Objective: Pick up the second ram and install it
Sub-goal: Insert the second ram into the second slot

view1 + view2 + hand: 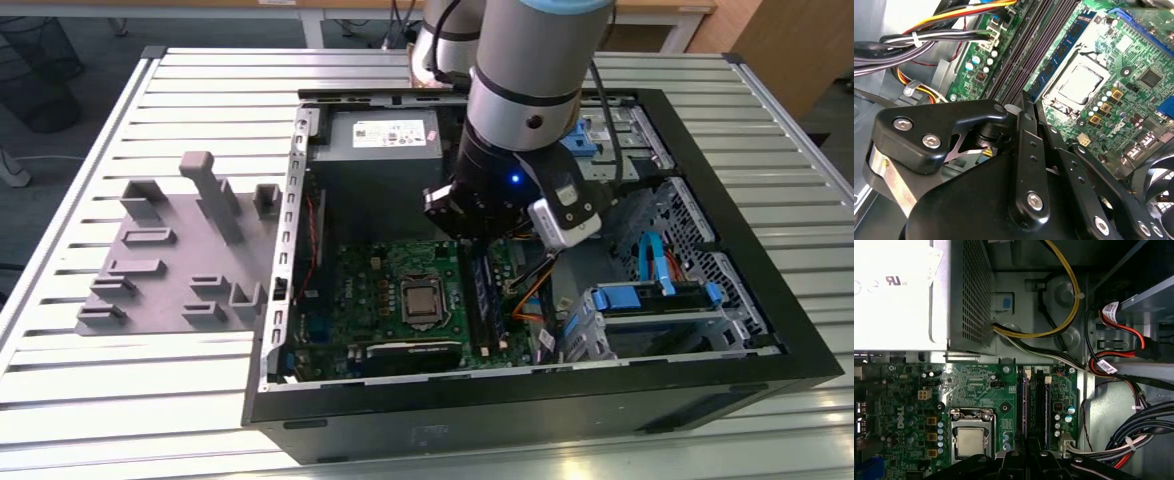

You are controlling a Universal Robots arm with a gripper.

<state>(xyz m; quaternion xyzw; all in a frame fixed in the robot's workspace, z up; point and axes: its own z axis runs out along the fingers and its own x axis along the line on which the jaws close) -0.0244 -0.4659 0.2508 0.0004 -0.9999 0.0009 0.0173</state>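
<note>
The gripper is low over the green motherboard inside the open computer case, its fingers closed on a blue ram stick at the slot beside the processor socket.

Open computer case on a slatted table; grey fixture beside it, power supply inside.

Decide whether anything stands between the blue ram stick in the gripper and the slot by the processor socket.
Nothing visible does. The gripper hangs over the black slots, holding the blue ram stick at the slot nearest the processor socket. The cable bundle lies off to one side.
</note>
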